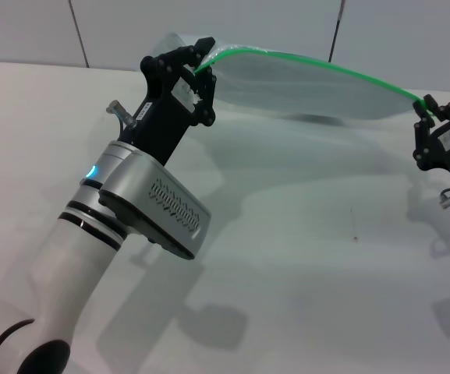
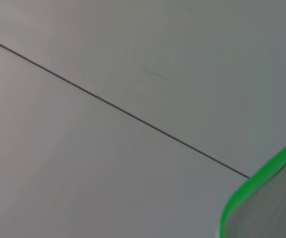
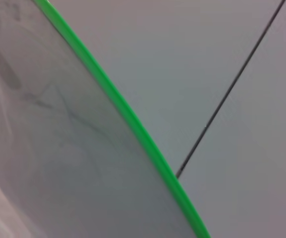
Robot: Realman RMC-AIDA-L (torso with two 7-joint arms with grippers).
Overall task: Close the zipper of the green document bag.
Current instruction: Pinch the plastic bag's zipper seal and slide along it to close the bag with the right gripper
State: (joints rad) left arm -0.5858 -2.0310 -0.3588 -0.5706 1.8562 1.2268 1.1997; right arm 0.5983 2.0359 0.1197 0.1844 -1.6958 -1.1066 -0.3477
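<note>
Green document bag (image 1: 302,89): translucent pale pouch, held up off the table, sagging. Zipper (image 1: 326,68): bright green strip arching along its upper edge.

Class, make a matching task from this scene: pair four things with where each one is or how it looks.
Things:
1. left pincer
2. right pincer
3. zipper
4. green document bag

Descriptions:
A. bright green strip arching between both pincers
B. translucent pale pouch hanging above the table
C. grips the strip's end on the robot's left
D. grips the strip's end on the robot's right

Pairs: 1-C, 2-D, 3-A, 4-B
</note>
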